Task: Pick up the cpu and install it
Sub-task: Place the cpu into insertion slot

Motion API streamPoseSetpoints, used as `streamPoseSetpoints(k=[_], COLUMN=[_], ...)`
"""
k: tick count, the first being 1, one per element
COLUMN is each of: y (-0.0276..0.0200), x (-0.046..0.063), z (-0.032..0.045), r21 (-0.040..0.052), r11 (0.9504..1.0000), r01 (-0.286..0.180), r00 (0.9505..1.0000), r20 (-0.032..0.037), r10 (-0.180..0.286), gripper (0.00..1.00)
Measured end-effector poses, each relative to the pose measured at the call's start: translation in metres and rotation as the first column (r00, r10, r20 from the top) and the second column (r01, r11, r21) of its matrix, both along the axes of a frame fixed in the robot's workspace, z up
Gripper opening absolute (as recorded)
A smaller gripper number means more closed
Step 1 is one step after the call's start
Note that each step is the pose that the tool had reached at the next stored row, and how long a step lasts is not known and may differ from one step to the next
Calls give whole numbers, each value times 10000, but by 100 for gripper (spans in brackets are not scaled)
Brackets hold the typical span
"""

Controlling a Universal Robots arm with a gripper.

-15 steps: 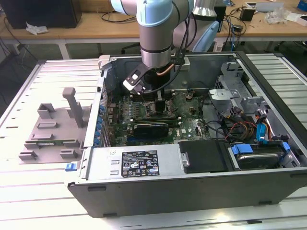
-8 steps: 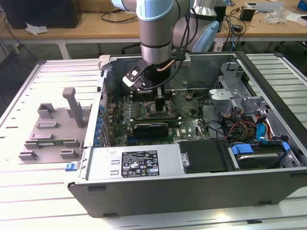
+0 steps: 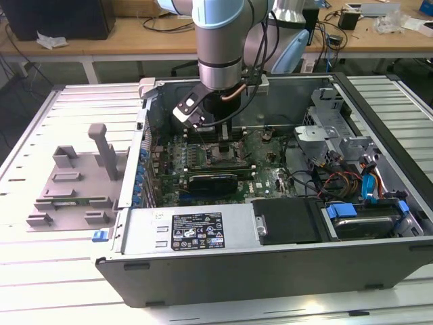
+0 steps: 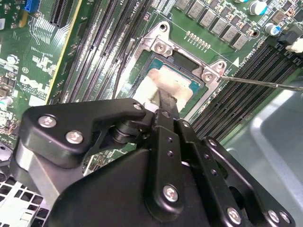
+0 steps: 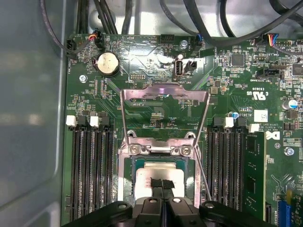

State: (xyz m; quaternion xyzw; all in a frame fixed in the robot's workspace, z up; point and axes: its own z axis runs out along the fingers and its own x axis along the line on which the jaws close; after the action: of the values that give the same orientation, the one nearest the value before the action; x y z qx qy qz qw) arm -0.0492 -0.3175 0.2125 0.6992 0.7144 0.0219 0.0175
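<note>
The cpu [image 5: 142, 177], a small square chip with a silvery-white top, lies flat inside the motherboard socket [image 5: 129, 150]. In the second wrist view the cpu [image 4: 179, 85] sits within the metal socket surround [image 4: 161, 46]. My gripper [image 5: 161, 183] hangs straight over the chip, its two black fingertips pressed together and resting at the middle of the chip's top, with nothing between them. The same fingertips [image 4: 165, 98] meet the chip in the second wrist view. The socket's metal load plate [image 5: 163, 94] stands swung open. In the exterior view the gripper [image 3: 218, 133] reaches down into the open computer case [image 3: 270, 257].
Black memory slots [image 5: 90, 175] flank the socket on both sides. A thin lever wire [image 4: 265, 84] juts out beside it. Cables [image 3: 338, 179] and drive bays fill the case toward the exterior view's right. A grey tray [image 3: 67, 193] lies outside the case on the slatted table.
</note>
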Motion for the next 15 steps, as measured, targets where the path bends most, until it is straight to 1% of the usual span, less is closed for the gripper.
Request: streamPoseSetpoints(k=[4, 7, 11, 15], y=[0, 0, 0, -1], x=[-4, -5, -5, -6], z=[-4, -42, -74, -84], r21=[-1, 1, -1, -5], r11=[10000, 10000, 10000, 10000], r01=[0, 1, 0, 0], r00=[10000, 10000, 10000, 10000], r20=[0, 1, 0, -3], r10=[0, -1, 0, 0], gripper=[11, 11, 11, 11])
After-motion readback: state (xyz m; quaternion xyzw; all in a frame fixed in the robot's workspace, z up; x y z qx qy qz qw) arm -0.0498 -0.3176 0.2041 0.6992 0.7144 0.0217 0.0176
